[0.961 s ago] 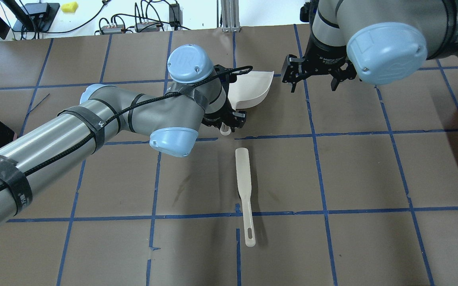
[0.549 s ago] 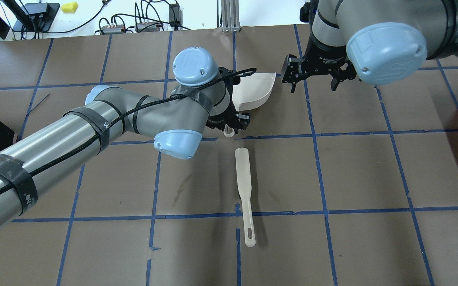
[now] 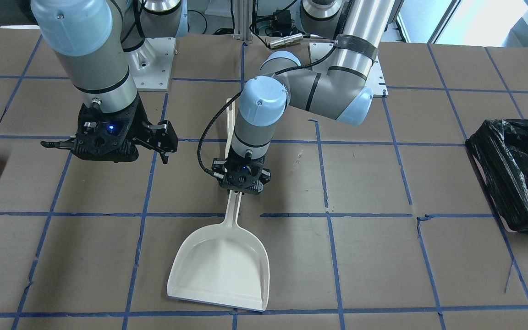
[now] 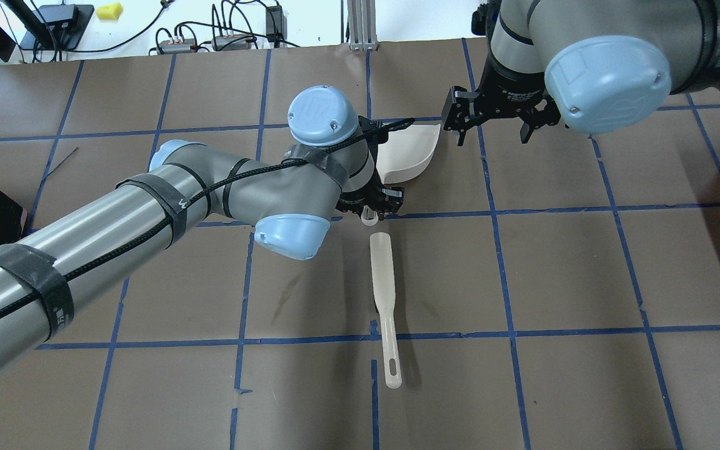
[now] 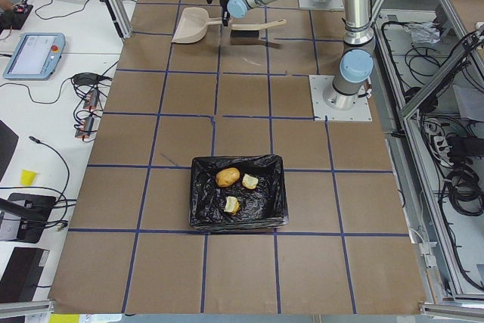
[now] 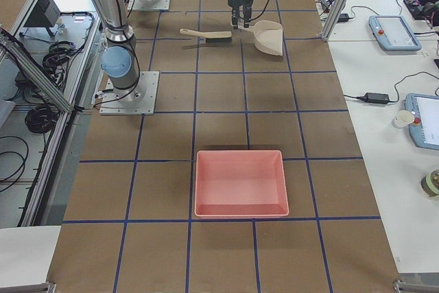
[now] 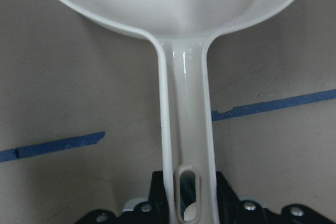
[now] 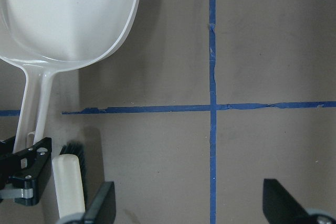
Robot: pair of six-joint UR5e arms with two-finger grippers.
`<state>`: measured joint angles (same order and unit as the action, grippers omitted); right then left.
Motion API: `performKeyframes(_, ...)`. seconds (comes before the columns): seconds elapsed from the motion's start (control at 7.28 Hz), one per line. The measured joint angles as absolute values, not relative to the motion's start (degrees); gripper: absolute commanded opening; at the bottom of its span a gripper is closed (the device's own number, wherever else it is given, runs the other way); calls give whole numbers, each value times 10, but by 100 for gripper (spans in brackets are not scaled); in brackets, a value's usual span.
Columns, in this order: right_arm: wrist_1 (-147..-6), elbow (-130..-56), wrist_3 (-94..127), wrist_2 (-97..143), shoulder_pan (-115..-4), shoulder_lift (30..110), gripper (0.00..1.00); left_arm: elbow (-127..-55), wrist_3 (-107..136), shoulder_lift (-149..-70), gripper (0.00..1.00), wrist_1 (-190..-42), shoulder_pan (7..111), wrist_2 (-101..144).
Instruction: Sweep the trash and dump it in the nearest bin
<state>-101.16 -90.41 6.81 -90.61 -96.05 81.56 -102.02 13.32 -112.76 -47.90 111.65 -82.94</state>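
Now, with the trash (image 5: 231,179) in the bin (image 5: 198,187), the dustpan (image 3: 220,261), clamped at its handle by the left gripper (image 3: 241,184), is best laid flat before release, clear of the right gripper (image 4: 492,136), whose fingers are spread.

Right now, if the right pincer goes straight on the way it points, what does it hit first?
Probably the bare table between the right pincer fingers, near the blue tape cross; the dustpan and brush lie off to one side. Height unclear.

Dustpan (image 3: 220,266) smooth glossy plastic; bin (image 3: 493,174) crinkly shiny blk plastic.
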Motion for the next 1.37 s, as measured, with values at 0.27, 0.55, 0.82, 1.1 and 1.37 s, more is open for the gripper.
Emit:
performKeyframes(0.27, -1012, -911, 59, -909, -954, 815, 100, -1024, 131, -1124, 99, -479, 1119, -834)
performKeyframes(0.55, -1012, -917, 40, -910, -926, 815, 100, -1020, 127, -1118, 100, -480, 1118, -836)
performKeyframes(0.82, -1012, -918, 19, -908, -906, 815, 100, -1014, 124, -1099, 100, -486, 1086, -836)
performKeyframes(1.1, -1012, -923, 15, -907, -904, 818, 100, -1012, 109, -1045, 100, -549, 1023, -835)
performKeyframes(1.37, -1012, -936, 22, -905, -924, 841, 100, -1007, 45, -973, 100, -679, 957, -839)
